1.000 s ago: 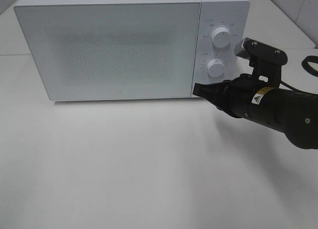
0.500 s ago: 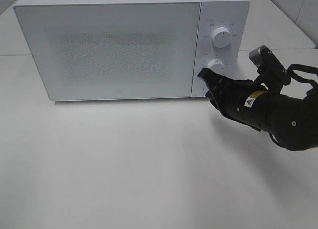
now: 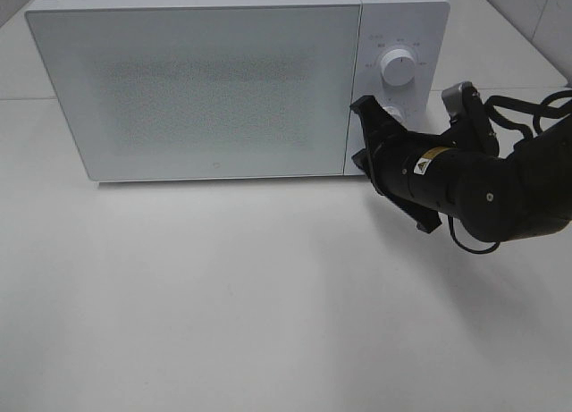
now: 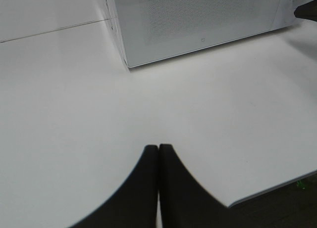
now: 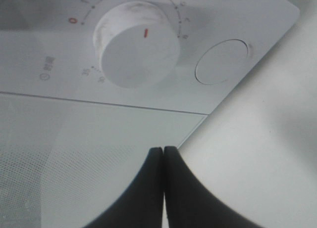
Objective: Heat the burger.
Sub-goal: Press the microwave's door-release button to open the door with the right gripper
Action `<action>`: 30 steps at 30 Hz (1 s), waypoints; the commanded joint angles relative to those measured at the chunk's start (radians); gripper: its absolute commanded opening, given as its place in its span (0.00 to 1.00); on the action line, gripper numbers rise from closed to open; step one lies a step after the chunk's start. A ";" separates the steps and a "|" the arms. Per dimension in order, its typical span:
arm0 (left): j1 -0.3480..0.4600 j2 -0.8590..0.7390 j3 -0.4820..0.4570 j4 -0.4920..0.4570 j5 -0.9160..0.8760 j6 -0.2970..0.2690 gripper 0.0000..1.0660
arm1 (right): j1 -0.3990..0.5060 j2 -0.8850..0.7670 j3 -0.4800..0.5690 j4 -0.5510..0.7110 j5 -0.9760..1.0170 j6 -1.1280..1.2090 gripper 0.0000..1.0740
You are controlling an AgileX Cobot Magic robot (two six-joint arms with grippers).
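A white boxy microwave oven [image 3: 197,90] stands at the far side of the plain white tabletop [image 3: 223,296], its frosted, speckled door [image 3: 192,86] closed. The burger shows in no view, so its place cannot be told. The right gripper [image 5: 163,153], black, has its two fingers pressed together with nothing between them. It sits right in front of the microwave's control panel [image 3: 427,23], at the seam where the door's right edge meets the panel. Just beyond its tip are the lower white round dial [image 5: 136,50], marked with a red line, and a round flush button [image 5: 221,61]. The upper white dial [image 3: 398,66] is uncovered above the arm. The left gripper [image 4: 158,150], its black fingers also together and empty, hangs over the bare tabletop well to the near left of the microwave.
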 commanded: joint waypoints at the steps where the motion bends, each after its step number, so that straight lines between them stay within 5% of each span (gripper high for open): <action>1: 0.003 -0.019 0.004 -0.010 -0.015 -0.003 0.00 | 0.003 0.009 -0.009 0.052 -0.017 0.038 0.00; 17: 0.003 -0.019 0.004 -0.010 -0.015 -0.003 0.00 | 0.000 0.051 -0.009 0.295 -0.069 0.000 0.00; 30: 0.003 -0.019 0.004 -0.010 -0.015 -0.003 0.00 | -0.001 0.051 -0.025 0.306 -0.061 -0.078 0.00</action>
